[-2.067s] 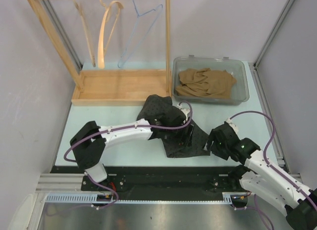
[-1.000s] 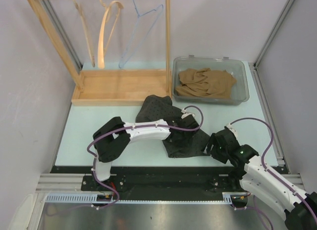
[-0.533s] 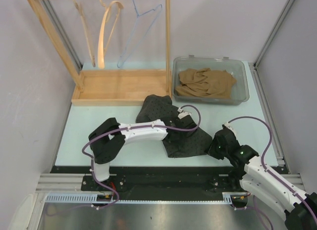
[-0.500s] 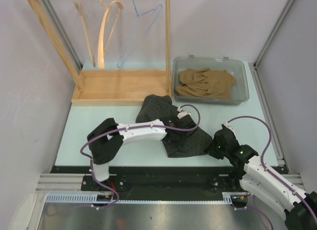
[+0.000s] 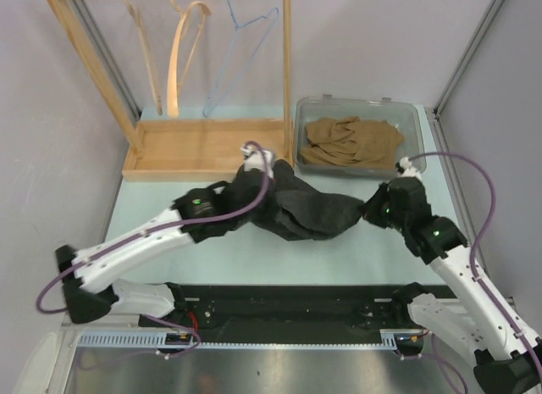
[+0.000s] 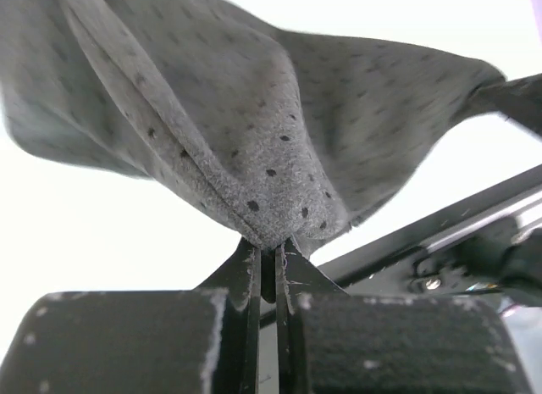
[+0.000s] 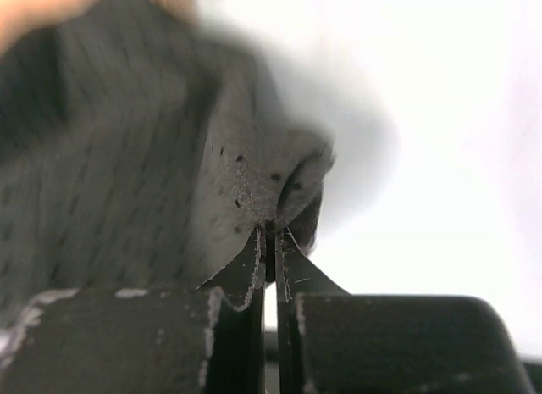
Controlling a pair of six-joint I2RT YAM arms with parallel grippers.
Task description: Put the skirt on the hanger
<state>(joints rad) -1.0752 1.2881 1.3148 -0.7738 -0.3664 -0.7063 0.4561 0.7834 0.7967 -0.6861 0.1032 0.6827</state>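
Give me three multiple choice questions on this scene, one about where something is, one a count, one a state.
1. Where is the tan cloth? A. in the clear bin B. draped on a hanger C. under the left arm
2. How many hangers hang on the wooden rack? A. one B. three C. five
3. What state is the dark dotted skirt in? A. lying free on the table B. hung up C. pinched in both arms' jaws

Answers: 1 A, the cloth lies inside the bin's walls. 2 B, two wooden hangers and one blue wire one show. 3 C, both wrist views show shut jaws gripping the fabric.
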